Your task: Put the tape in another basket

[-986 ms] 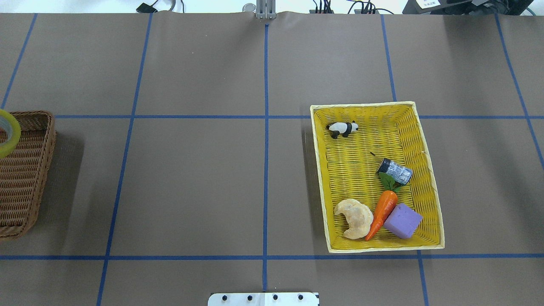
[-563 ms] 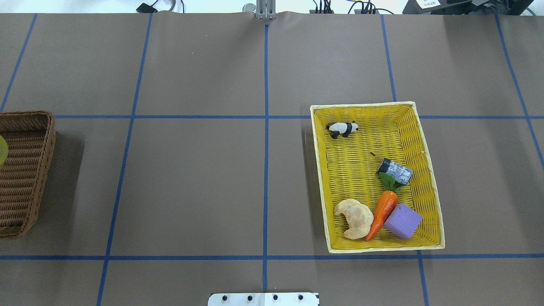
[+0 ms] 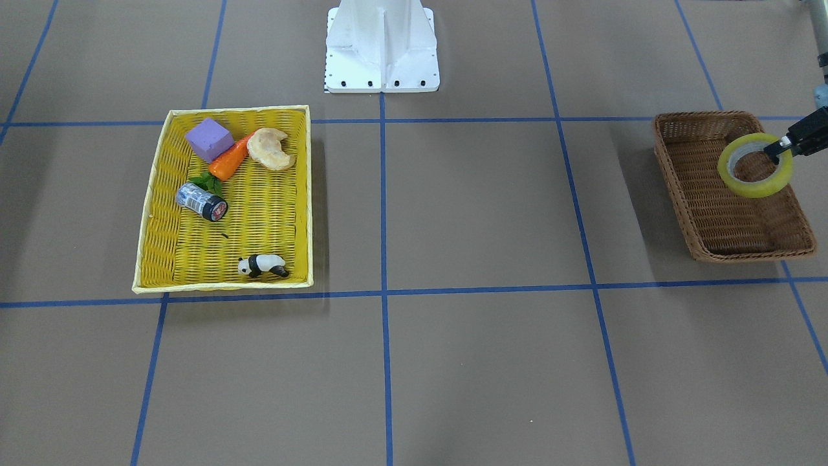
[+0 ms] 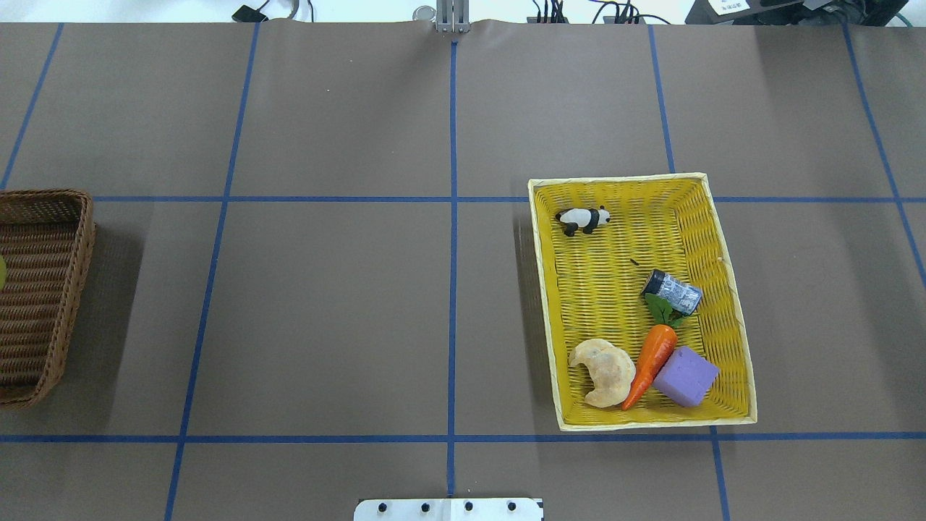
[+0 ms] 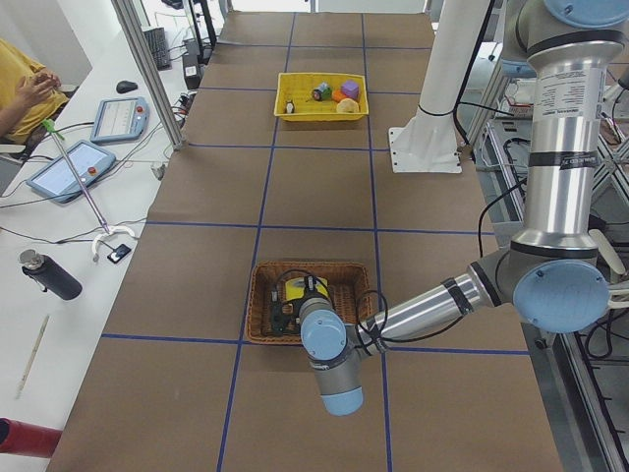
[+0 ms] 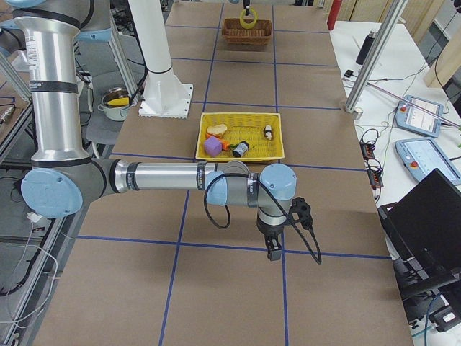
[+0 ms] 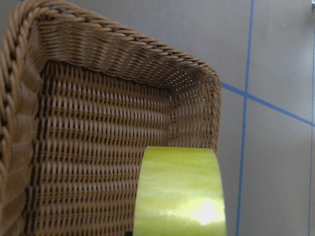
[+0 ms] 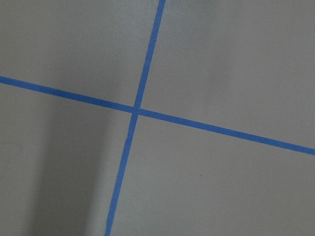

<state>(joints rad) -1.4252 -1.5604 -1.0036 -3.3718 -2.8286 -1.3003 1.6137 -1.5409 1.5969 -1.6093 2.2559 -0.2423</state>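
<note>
The yellow tape roll is held on edge over the inside of the dark-brown wicker basket, near the middle of its length. My left gripper is shut on the roll's rim. In the left wrist view the tape hangs above the basket's woven floor. In the overhead view only a sliver of the tape shows at the left edge over the basket. My right gripper hovers over bare table, far from both baskets; I cannot tell if it is open.
A bright yellow basket on the robot's right side holds a purple block, a carrot, a croissant, a small can and a toy panda. The robot's white base stands at the table's edge.
In the overhead view the tape has moved left and toward the robot over the brown basket, almost out of the view. Nothing in the yellow basket has moved.
</note>
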